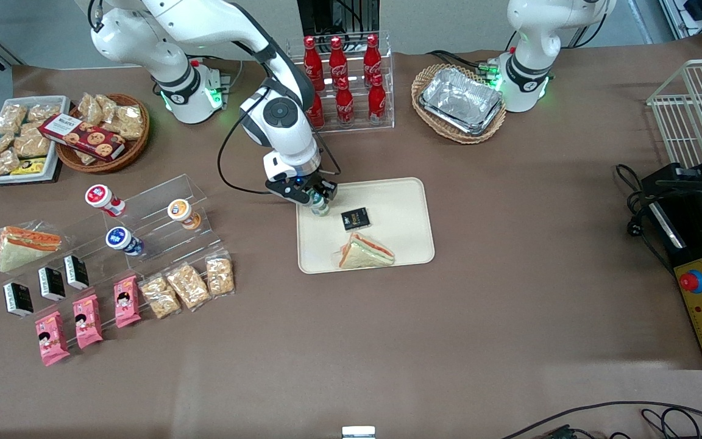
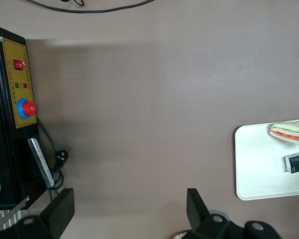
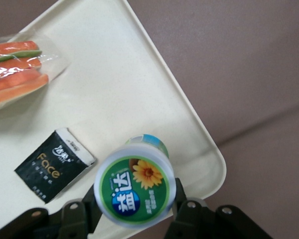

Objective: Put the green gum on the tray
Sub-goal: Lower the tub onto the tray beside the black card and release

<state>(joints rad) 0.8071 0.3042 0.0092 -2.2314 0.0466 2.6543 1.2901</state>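
Green gum (image 3: 137, 189) in end effector (image 3: 134, 201) grip

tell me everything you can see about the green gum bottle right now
The green gum is a small white plastic-looking bottle with a round, green-ringed lid showing a yellow flower and white characters. It stands roughly upright, held between the fingers of the gripper, which is shut on it. It sits over the back-left corner of the tray as seen from the front camera; whether its base touches the tray cannot be told.

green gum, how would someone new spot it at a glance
Find the cream tray mid-table. At its corner nearest the cola rack, the pincer grips the green gum, a small white bottle. Its green lid shows a sunflower; the tray's other items are a small black pack and a sandwich wedge.
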